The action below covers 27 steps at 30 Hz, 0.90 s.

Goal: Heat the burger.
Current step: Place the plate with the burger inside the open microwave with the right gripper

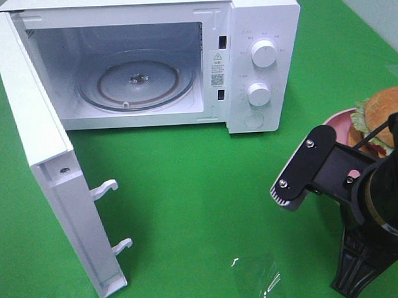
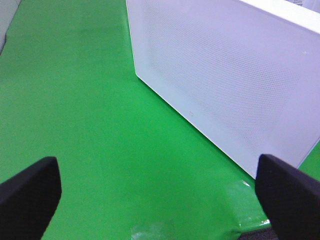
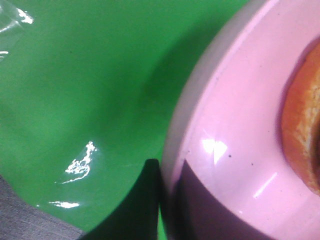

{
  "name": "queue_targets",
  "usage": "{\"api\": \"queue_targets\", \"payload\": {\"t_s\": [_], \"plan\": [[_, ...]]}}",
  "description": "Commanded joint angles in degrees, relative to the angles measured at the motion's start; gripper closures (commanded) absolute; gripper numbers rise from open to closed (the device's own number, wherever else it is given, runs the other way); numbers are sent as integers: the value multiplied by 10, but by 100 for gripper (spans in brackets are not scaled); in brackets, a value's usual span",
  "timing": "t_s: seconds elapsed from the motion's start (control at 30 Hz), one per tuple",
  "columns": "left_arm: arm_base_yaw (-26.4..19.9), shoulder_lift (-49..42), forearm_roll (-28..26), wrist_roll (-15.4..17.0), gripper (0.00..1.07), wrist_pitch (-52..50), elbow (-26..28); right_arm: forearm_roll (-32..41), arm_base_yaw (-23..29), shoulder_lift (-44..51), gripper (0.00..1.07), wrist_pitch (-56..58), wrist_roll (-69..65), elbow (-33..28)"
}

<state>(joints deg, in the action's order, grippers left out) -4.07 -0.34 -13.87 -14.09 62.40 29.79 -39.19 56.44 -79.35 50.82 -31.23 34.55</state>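
Green cloth (image 1: 187,188) beside the white microwave (image 1: 261,55): right gripper (image 3: 167,200), clamped on the round pink plate (image 3: 240,125) at its rim, may tilt it, spilling the golden-bunned burger (image 1: 384,110) (left gripper (image 2: 157,185) gapes).

The right arm (image 1: 377,195) is black, with a flat black bracket (image 1: 317,159) fixed by silver screws (image 1: 309,143), a grey ribbed edge (image 1: 279,193) beneath it and a thin black cable (image 1: 374,134). The left pincer (image 2: 156,175) has blunt, matte black fingers (image 2: 30,192) with rounded tips.
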Motion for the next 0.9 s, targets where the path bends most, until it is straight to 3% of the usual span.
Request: {"api": "queue_targets", "payload": {"t_s": [0.03, 0.27, 0.5, 0.9], "plan": [[1, -10, -1, 2, 9, -9, -1, -42, 17, 7, 107, 17, 14, -1], [1, -10, -1, 2, 9, -9, -1, -67, 50, 7, 107, 0, 48, -1], [1, -10, -1, 2, 9, -9, -1, -69, 50, 7, 107, -15, 77, -1], [1, -10, -1, 2, 9, -9, -1, -72, 50, 7, 106, -104, 251, -1]]}}
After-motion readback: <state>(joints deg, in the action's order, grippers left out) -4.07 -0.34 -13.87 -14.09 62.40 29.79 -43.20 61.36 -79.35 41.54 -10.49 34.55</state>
